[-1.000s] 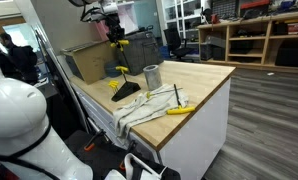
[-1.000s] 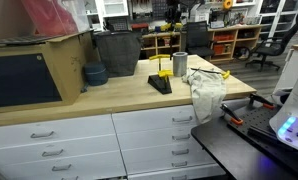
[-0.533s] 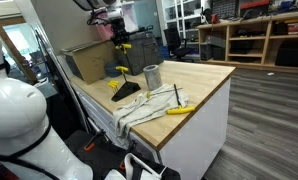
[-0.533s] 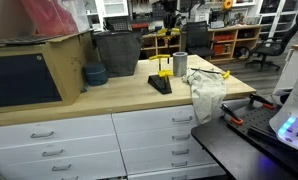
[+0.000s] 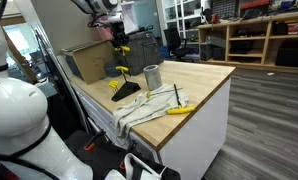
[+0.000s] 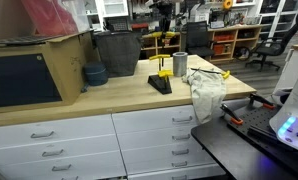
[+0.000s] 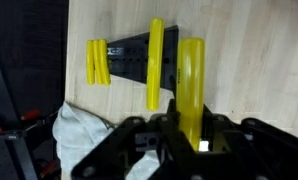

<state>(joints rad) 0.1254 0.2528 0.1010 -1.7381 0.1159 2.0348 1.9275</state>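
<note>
White rounded arm [image 5: 97, 6], blk chunky angular tool [image 7: 189, 128].

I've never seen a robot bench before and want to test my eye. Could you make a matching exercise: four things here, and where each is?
Things:
1 yellow rod
2 metal cup
3 white cloth
4 blue bowl

Places:
A draped over the counter edge
B beside the grey bin
C held in the gripper, up in the air
D upright on the counter by the black stand

Pairs: 1-C, 2-D, 3-A, 4-B
</note>
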